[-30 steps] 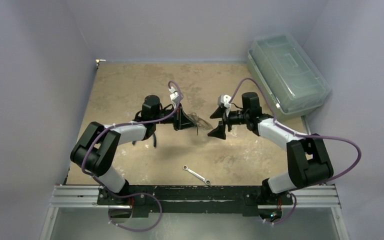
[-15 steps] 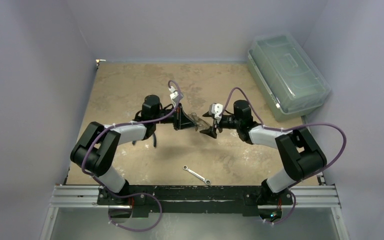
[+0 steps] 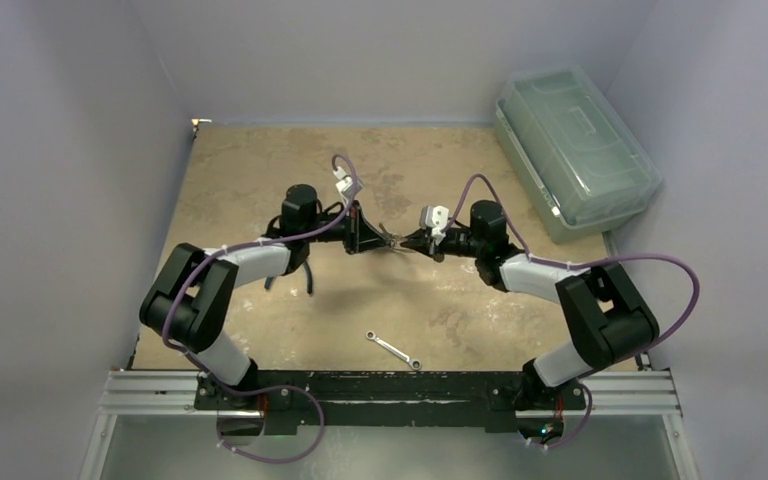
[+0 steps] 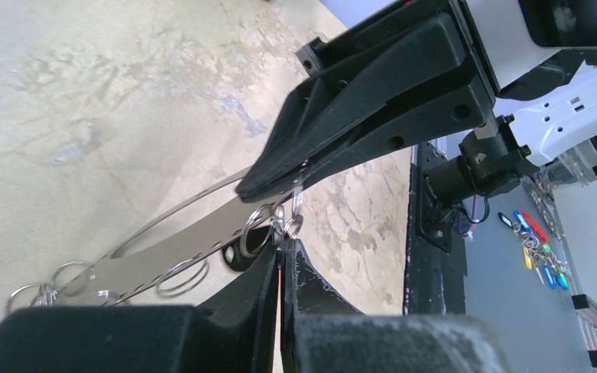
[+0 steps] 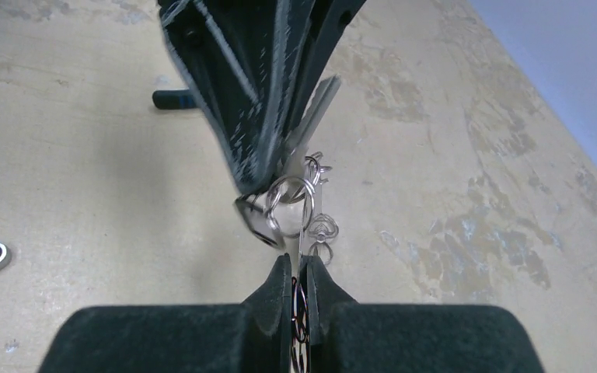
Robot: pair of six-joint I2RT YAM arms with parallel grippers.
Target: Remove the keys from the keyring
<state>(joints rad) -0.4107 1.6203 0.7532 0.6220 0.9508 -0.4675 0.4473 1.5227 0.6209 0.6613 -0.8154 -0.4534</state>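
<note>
Top external view: two claws are seen meeting tip to tip in mid-air above the middle of the tabletop (image 3: 260, 170). The left claw (image 3: 380, 238) is clamped on the silvery keyring (image 4: 163, 260); the right claw (image 3: 412, 243) is pinched tight on its flat metal body.

Slim wrench (image 3: 394, 348) on tan table (image 3: 260, 170)

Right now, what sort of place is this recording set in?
Probably a lab robot cell: plain walls box in a worn tabletop, an aluminium mounting rail edges it, and a lidded plastic bin sits aside.
</note>
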